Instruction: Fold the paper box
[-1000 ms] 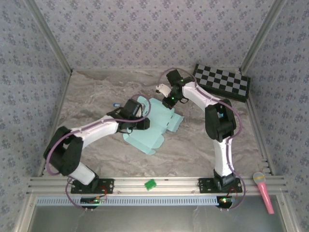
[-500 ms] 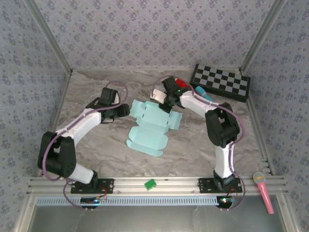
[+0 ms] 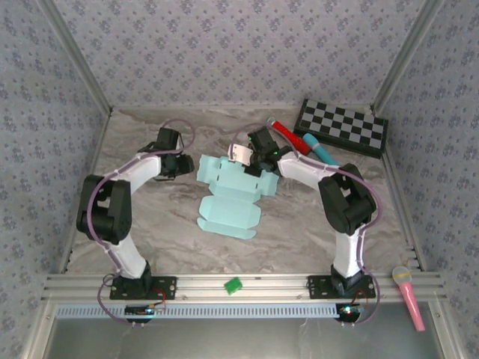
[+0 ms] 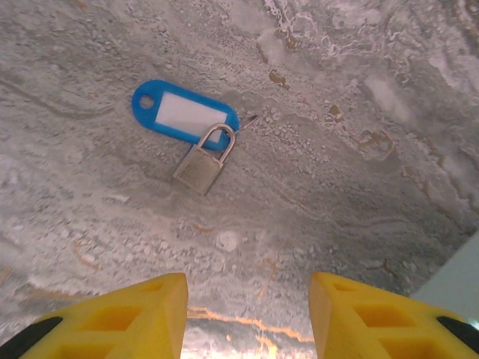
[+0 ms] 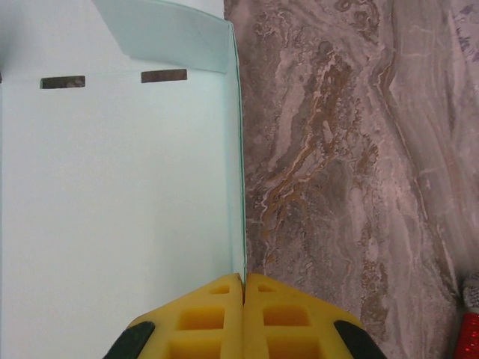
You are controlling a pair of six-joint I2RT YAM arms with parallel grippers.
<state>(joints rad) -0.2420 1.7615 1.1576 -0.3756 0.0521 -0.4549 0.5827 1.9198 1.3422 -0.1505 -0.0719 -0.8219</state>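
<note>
Patterned lilac wallpaper closes off 3 sides of the cell, with the marbled grey surface (image 3: 157, 232) between them. From overhead I see the paper box (image 3: 227, 202) as a flat, pale-blue die-cut sheet near the middle of the surface, flaps spread, lying between the 2 arms.

My right end effector (image 5: 244, 278) sits over the sheet's far right part. On its wrist camera the 2 yellow fingers (image 5: 202, 314) are pressed together. The card's right edge runs straight into the seam between them, so it looks clenched on that edge, though the card is too thin for me to be sure. 2 narrow slots (image 5: 163, 75) show in that panel, with a flap tilted up beyond them.

My left end effector (image 4: 247, 288) hangs just left of the sheet, released, with nothing between its fingers. Below it a small padlock (image 4: 200, 166) lies touching a blue key tag (image 4: 183, 116).

Beyond the right arm lie a checkerboard (image 3: 344, 127), a red item (image 3: 283, 132) and a teal marker (image 3: 317, 149). A green block (image 3: 233, 285) rests on the front rail, and a pink microphone (image 3: 408, 295) sits at its right end.
</note>
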